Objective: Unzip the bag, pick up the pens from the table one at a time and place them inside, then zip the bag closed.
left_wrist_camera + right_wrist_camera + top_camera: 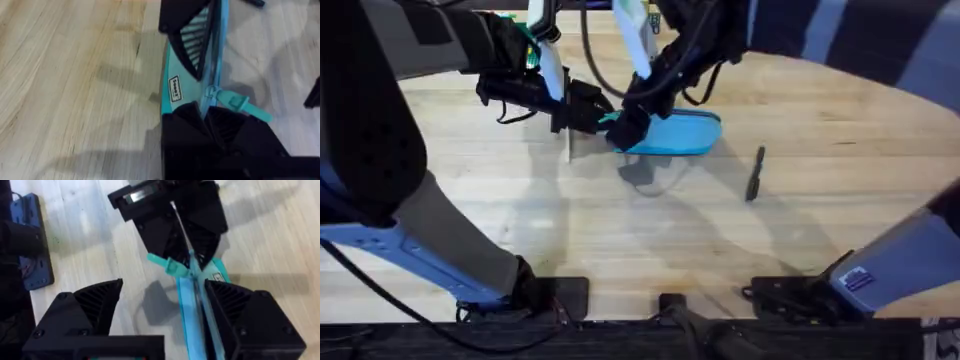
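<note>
Right arm: a dark blue shape (865,40) with lighter blue bands fills the 1 to 2 o'clock corner of the overhead view, reaching in over the table (520,220).
Front strip: a black band (410,345) runs along the near side at 6 o'clock, from 7 across to 5.
Loose cable: a thin black cable (375,293) curves over the wood at 8 o'clock and runs down toward the black band.
</note>
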Tool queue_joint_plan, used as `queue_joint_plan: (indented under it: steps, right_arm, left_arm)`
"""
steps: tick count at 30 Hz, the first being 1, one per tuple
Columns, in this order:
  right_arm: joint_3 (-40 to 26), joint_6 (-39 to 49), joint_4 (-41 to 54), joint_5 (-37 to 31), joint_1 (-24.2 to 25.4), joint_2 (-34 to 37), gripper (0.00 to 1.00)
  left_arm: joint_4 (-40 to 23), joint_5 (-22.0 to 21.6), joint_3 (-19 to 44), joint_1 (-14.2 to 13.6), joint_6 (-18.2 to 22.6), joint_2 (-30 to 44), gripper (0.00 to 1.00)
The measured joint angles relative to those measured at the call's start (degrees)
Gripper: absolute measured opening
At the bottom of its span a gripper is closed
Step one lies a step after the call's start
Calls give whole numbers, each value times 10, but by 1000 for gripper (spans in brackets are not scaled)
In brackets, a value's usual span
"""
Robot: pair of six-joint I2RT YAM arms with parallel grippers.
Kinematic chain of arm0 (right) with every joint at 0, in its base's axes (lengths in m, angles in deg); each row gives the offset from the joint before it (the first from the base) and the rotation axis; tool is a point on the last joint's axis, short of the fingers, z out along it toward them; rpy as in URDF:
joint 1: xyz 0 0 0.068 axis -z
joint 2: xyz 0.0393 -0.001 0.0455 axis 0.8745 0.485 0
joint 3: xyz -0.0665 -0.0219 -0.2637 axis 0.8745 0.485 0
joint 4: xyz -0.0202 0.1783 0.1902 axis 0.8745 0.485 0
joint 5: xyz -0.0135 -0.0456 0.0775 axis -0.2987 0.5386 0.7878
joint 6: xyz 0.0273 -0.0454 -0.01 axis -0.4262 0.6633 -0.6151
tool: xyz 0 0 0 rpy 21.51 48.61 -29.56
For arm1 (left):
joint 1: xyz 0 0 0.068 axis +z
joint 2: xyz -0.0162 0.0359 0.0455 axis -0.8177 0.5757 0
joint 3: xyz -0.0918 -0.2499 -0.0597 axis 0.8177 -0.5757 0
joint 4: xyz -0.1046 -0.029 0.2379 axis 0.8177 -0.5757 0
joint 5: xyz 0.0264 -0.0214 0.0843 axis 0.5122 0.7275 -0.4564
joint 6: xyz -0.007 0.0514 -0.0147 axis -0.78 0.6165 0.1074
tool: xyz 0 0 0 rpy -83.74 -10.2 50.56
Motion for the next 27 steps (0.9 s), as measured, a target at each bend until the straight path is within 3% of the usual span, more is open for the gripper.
queue_joint_plan:
  steps: [15,16,17,20,23,27]
  right_arm:
    - [-1,0,103,0,82,-135,996]
    - [-1,0,115,0,90,-142,997]
    - [-1,0,125,0,97,-148,997]
    - [-1,1,152,-5,120,-167,996]
    - [-1,6,176,-19,145,-187,996]
    - [-1,22,197,-29,175,-212,996]
  left_arm:
    - [0,0,0,0,0,0,45]
    - [0,0,0,0,1,0,87]
    - [0,0,0,0,4,0,195]
    - [0,-1,0,0,2,0,658]
    - [0,-1,0,0,1,0,954]
    - [0,-2,0,0,2,0,992]
